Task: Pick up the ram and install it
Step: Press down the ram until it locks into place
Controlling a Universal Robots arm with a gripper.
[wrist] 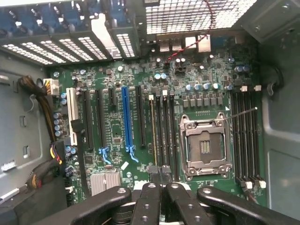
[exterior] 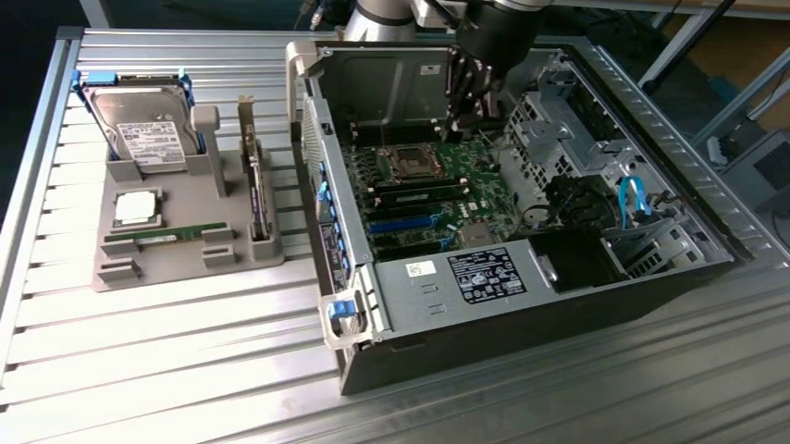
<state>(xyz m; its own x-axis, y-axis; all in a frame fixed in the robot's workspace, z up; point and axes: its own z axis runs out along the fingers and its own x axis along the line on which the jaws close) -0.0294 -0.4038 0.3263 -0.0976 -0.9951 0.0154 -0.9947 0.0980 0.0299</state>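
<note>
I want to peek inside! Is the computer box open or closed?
Open. The computer case lies on its side with no cover on top, so the green motherboard and its empty CPU socket show.

The table (exterior: 161, 370) is a ribbed top of pale silver metal slats running side by side, with a raised metal rail (exterior: 28, 185) along its edge at the exterior view's left. Soft, even light gives the slats a dull sheen. Beyond the table's far corner, at the exterior view's right, grey metal frame bars (exterior: 728, 83) cross above a brownish floor (exterior: 746, 51).
</note>
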